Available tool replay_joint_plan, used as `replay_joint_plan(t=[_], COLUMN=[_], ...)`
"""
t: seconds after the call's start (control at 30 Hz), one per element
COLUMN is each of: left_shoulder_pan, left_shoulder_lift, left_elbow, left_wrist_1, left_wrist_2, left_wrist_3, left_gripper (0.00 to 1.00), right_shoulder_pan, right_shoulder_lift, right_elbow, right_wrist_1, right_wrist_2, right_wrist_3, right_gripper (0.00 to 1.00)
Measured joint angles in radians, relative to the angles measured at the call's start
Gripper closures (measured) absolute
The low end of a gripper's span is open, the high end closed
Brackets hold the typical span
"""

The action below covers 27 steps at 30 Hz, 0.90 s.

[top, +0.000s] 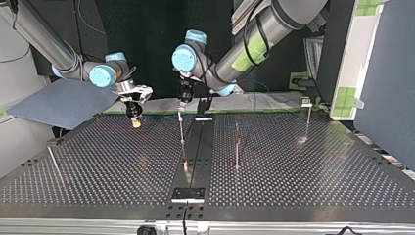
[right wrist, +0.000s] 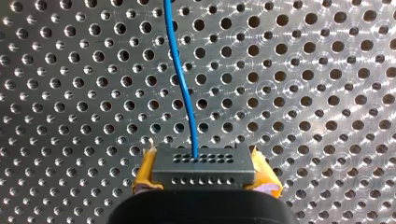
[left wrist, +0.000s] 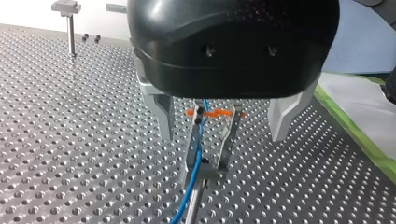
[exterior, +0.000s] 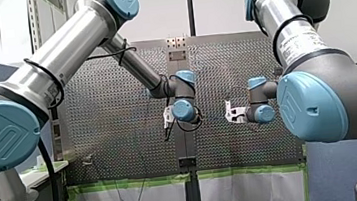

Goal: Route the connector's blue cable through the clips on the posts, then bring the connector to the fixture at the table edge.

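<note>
Connector [right wrist: 203,169]: clamped between the yellow pads [right wrist: 145,170] of my right gripper [right wrist: 205,176]; blue cable [right wrist: 180,70] leaves ahead of it; cable also passes between the widely parted fingers of my left gripper [left wrist: 208,158], just above a post [left wrist: 194,207]; step, by judgement: threading a clip; next: lower the cable squarely onto the post top.

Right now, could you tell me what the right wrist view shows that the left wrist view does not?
Only the right wrist view: the black connector clamped between the yellow pads of my right gripper. Only the left wrist view: my left gripper open around the blue cable, above a post, and a clip-topped post farther off. Both: that blue cable and the perforated table.
</note>
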Motion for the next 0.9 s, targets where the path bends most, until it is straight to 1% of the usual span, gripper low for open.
replay_joint_plan(t=[0.23, 0.47, 0.9], left_shoulder_pan=[-0.009, -0.018, -0.019], left_shoulder_lift=[0.001, 0.001, 0.001], left_elbow=[0.0, -0.001, -0.001], left_wrist_1=[0.001, -0.002, -0.004], left_wrist_2=[-0.017, -0.022, -0.025], left_wrist_3=[0.0, -0.001, -0.006], left_gripper=[0.0, 0.0, 0.0], right_shoulder_pan=[0.0, 0.0, 0.0], right_shoulder_lift=[0.0, 0.0, 0.001], right_elbow=[0.0, 0.0, 0.0], right_wrist_1=[0.001, 0.003, 0.008], right_wrist_2=[0.0, 0.0, 0.0], right_wrist_3=[0.0, 0.001, 0.001], right_gripper=[1.0, 1.0, 1.0])
